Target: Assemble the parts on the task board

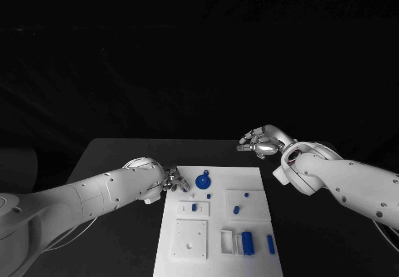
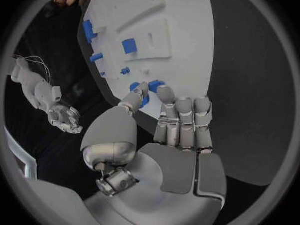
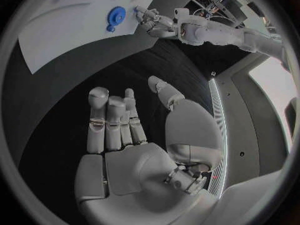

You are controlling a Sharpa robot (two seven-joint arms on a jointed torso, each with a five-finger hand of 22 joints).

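Note:
The white task board (image 1: 218, 254) lies in the middle of the table, with a round blue part (image 1: 203, 183) near its far left corner. My left hand (image 1: 174, 180) hovers at that corner, just left of the round part, fingers apart and holding nothing. In the left wrist view the hand (image 2: 178, 120) reaches over the board's edge (image 2: 187, 60), and its thumb covers part of the round blue part (image 2: 154, 85). My right hand (image 1: 262, 142) hangs beyond the board's far right corner, empty, fingers spread (image 3: 119, 125). From there the round part (image 3: 116, 16) and the left hand (image 3: 150, 20) are visible.
Several smaller blue parts sit on the board: a peg (image 1: 194, 206), an oval piece (image 1: 236, 209), a block (image 1: 248, 242) and a bar (image 1: 271, 244). White raised plates (image 1: 190, 238) occupy the near left. Bare black table (image 1: 124, 156) surrounds the board.

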